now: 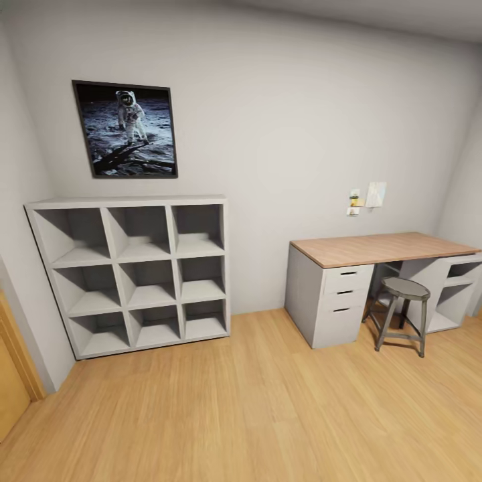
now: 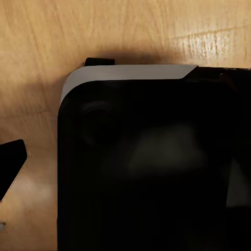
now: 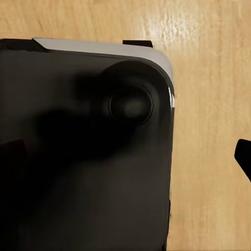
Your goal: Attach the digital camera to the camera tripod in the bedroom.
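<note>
Head view: bedroom wall with white cubby shelves (image 1: pixel 134 274) under a framed astronaut picture (image 1: pixel 126 129). A wood-topped bench (image 1: pixel 375 249) with drawers stands to the right, a round grey stool (image 1: pixel 404 311) before it.

Wrist views: each camera faces the robot's black base (image 2: pixel 146 167) and the light wood floor (image 3: pixel 209 78). Dark fingertips sit at the frame edges; jaws state of either arm cannot be determined. No camera or tripod lies near the jaws.
</note>
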Tool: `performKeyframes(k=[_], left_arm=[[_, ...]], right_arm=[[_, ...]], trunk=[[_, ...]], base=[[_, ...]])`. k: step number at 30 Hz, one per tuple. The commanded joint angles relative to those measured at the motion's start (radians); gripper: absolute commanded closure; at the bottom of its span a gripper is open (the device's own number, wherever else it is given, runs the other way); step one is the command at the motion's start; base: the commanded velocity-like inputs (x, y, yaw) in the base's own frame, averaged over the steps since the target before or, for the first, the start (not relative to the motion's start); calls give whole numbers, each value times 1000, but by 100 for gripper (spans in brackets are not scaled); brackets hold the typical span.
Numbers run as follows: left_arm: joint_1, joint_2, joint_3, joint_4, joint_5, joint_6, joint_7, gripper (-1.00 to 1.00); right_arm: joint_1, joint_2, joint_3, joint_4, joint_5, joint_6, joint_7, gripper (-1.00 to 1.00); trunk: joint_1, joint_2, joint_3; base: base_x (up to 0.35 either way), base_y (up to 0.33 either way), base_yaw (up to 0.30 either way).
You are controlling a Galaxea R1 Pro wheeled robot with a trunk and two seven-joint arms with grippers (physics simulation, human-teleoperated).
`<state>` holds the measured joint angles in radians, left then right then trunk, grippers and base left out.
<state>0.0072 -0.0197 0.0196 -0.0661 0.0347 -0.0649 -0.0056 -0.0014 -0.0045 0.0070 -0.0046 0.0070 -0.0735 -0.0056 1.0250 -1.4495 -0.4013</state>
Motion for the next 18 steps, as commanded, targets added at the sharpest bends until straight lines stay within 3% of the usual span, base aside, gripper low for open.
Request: performKeyframes(k=[1, 18], left_arm=[[0, 0, 2, -1, 4, -1, -1, -100], [0, 0, 0, -1, 4, -1, -1, -100]], right_arm=[[0, 0, 1, 0, 1, -3, -1, -100], [0, 0, 1, 0, 1, -3, -1, -100]], trunk=[[0, 0, -1], [0, 0, -1]], base=[[0, 165, 0], [0, 164, 0]])
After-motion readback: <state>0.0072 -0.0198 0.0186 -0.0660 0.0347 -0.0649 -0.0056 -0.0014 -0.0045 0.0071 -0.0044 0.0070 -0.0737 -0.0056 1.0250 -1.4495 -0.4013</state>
